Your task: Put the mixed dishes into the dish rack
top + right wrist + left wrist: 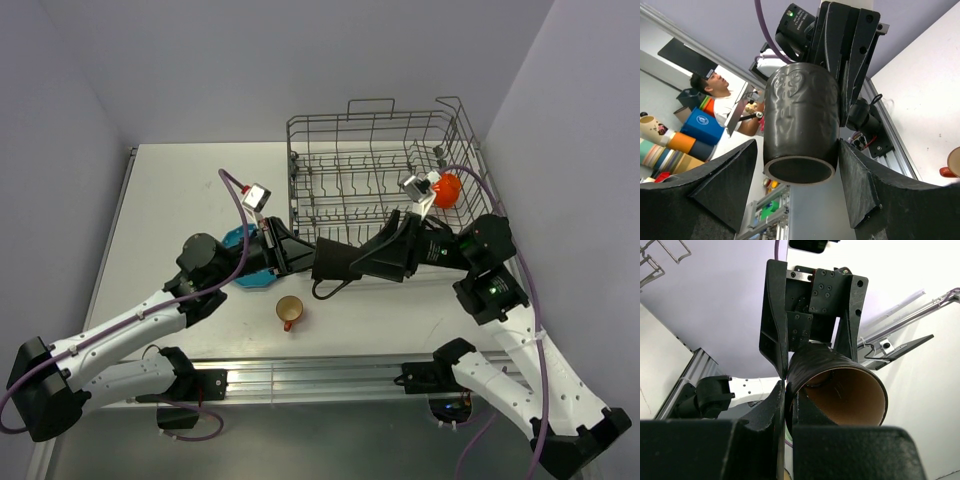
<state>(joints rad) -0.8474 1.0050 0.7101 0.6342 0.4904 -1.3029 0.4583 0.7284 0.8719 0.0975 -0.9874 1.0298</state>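
A large grey wire dish rack point(345, 213) with upright tines stands at the far right of a white surface point(180, 200). Just in front of the rack's near side, a dark brown embossed mug point(335, 263) hangs on its side in the air between two black robot arms. The left end effector point(302, 258) is clenched on the mug at its mouth, its fingers pinched almost together there (the tan inside of the mug faces that arm's camera). The right end effector point(362, 262) reaches in from the opposite side. Its two fingers are spread, straddling the mug's base end, and a sliver of space shows beside one finger.

An orange-red bowl point(447, 188) sits inside the rack at its right end. A teal scalloped plate point(238, 240) lies on the surface left of the rack, partly hidden under the left arm. A small orange cup point(290, 311) stands on the surface well in front of the rack.
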